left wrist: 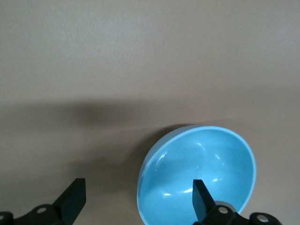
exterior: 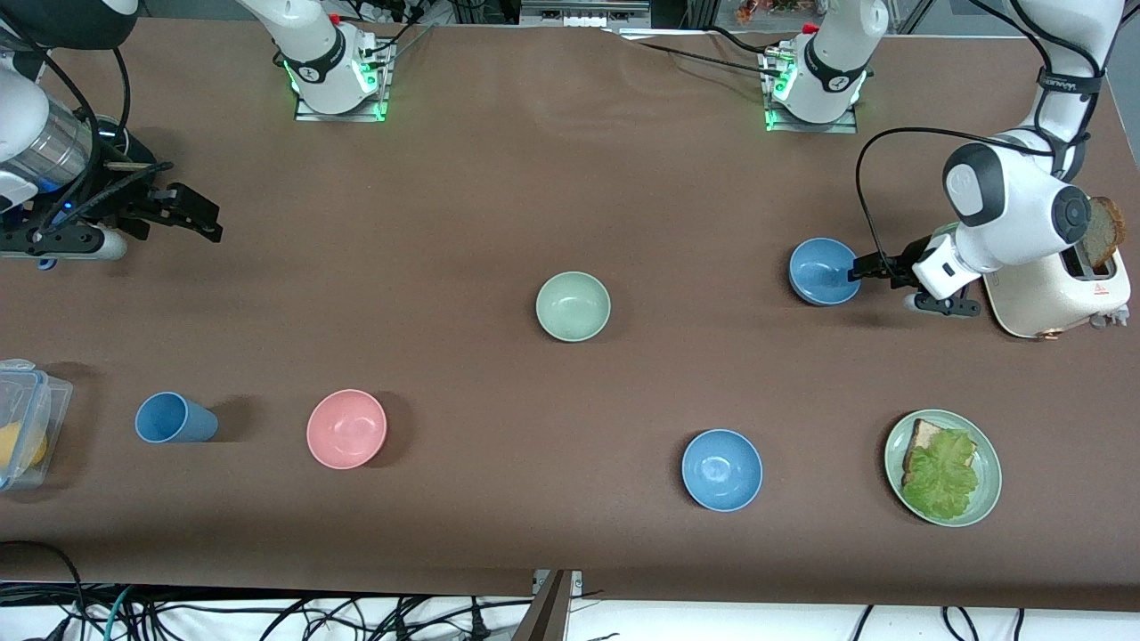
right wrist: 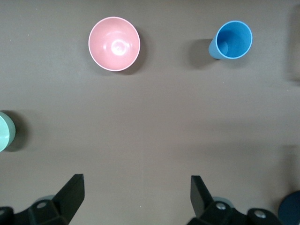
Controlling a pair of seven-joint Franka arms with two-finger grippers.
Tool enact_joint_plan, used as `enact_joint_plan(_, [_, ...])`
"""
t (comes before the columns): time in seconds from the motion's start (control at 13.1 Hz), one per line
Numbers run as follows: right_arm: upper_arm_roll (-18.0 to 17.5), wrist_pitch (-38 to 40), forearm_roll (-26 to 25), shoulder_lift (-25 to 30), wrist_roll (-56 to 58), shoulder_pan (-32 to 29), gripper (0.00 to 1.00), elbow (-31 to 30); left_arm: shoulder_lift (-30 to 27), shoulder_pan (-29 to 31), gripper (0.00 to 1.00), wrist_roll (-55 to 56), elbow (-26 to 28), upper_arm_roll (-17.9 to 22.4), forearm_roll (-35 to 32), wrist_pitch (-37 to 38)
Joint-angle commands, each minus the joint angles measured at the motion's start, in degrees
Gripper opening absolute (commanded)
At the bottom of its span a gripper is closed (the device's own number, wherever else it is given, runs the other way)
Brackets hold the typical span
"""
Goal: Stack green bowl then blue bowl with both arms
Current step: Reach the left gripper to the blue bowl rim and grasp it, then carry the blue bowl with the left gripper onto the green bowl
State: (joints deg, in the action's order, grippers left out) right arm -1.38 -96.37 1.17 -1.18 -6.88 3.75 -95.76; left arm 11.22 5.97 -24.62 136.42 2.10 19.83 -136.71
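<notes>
Matte sage green bowl [exterior: 573, 306] mid-bench, round glossy blue bowl [exterior: 824, 271] at spread left pincer [exterior: 868, 268], right pincer [exterior: 183, 214] spread, waiting.

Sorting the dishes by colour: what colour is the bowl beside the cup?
Pink; the bowl shows best in the right wrist view, beside the blue cup.

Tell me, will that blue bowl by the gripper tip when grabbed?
Possibly: the left gripper, open, has one finger above the blue bowl, so a one-sided rim pinch could tilt it. It looks rigid, probably light, and its glossy inside may be slippery.
</notes>
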Motion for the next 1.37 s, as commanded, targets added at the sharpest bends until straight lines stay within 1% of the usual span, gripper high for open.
enact_joint_plan(0.0, [-0.6,0.1,-0.1,-1.1,-0.1,-0.6,1.0,1.8,-2.4,0.4,1.0,-5.4,5.2,0.0,5.5,-4.1])
enact_joint_plan(0.15, [-0.6,0.0,0.0,-1.1,-0.2,-0.6,1.0,1.6,-2.5,0.4,0.99,-7.9,6.7,0.0,9.4,-4.1])
enact_joint_plan(0.23, [-0.6,0.0,0.1,-1.1,-0.2,-0.7,1.0,1.5,-2.5,0.4,0.99,-8.1,7.0,0.0,10.3,-4.2])
enact_joint_plan(0.31, [-0.6,0.0,0.1,-1.0,-0.2,-0.6,1.0,1.5,-2.5,0.4,0.97,-8.1,7.5,0.0,10.5,-4.2])
enact_joint_plan(0.38, [-0.6,0.2,0.1,-1.0,-0.3,-0.6,1.0,1.5,-2.4,0.4,0.81,-8.1,7.6,0.0,10.5,-4.2])
enact_joint_plan(0.46, [-0.6,0.4,0.1,-1.0,-0.3,-0.6,1.0,1.4,-2.4,0.4,0.48,-8.1,7.5,0.1,10.6,-4.2])
enact_joint_plan(0.53, [-0.6,0.5,0.1,-1.0,-0.3,-0.6,1.0,1.4,-2.3,0.4,0.2,-8.1,7.5,0.2,10.6,-4.2])
enact_joint_plan(0.61, [-0.6,0.5,0.1,-1.0,-0.3,-0.6,1.0,1.3,-2.3,0.4,0.0,-8.1,7.5,0.5,11.0,-4.1])
enact_joint_plan(0.76, [-0.6,0.3,0.1,-1.0,-0.3,-0.6,1.0,1.3,-2.1,0.4,0.0,-8.3,7.4,1.3,12.6,-3.8])
enact_joint_plan(1.15, [-0.5,0.1,0.1,-1.1,-0.2,-0.7,1.0,1.2,-2.1,0.6,0.0,-8.3,6.6,1.3,12.7,-3.7])
enact_joint_plan(1.3, [-0.5,0.1,0.2,-1.0,-0.2,-0.7,1.0,1.2,-2.2,0.2,0.0,-7.6,4.0,0.9,13.0,-3.0])
